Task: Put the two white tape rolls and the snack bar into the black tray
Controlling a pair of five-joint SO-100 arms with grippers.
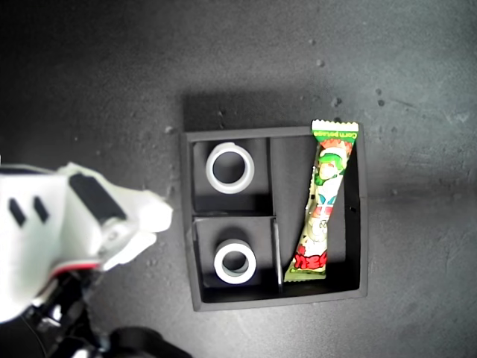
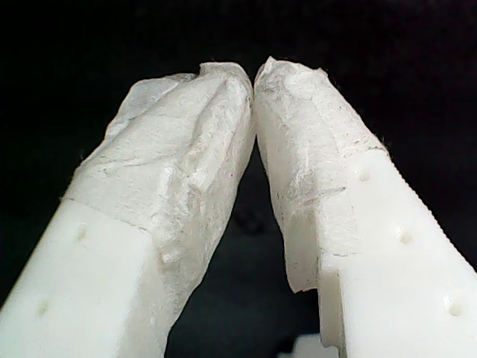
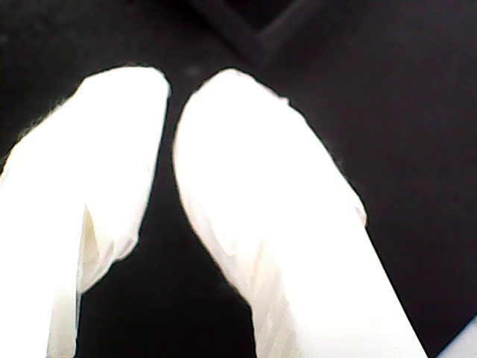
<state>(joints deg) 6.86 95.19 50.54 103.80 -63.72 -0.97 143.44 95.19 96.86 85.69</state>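
White arm (image 1: 67,239) sits nearest, at exterior view's left. Black tray (image 1: 273,297) holds everything: snack bar (image 1: 325,203) tilted in the long bay, light, crinkly, slippery; tape rolls (image 1: 230,168) (image 1: 235,262) rigid, rim-grippable. First gripper (image 2: 254,80) fingers touching, empty; second gripper (image 3: 173,101) fingers narrow, empty.

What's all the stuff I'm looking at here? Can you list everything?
white tape rolls: two, white; one in the small compartment nearer the exterior view's top, one in the small compartment below it.
snack bar: one, green, white and red; in the long compartment, its upper end resting over the wall.
black tray: one, black; centre of the exterior view.
table: dark grey.
my first gripper: white, tips touching, empty.
my second gripper: white, empty, near a tray corner.
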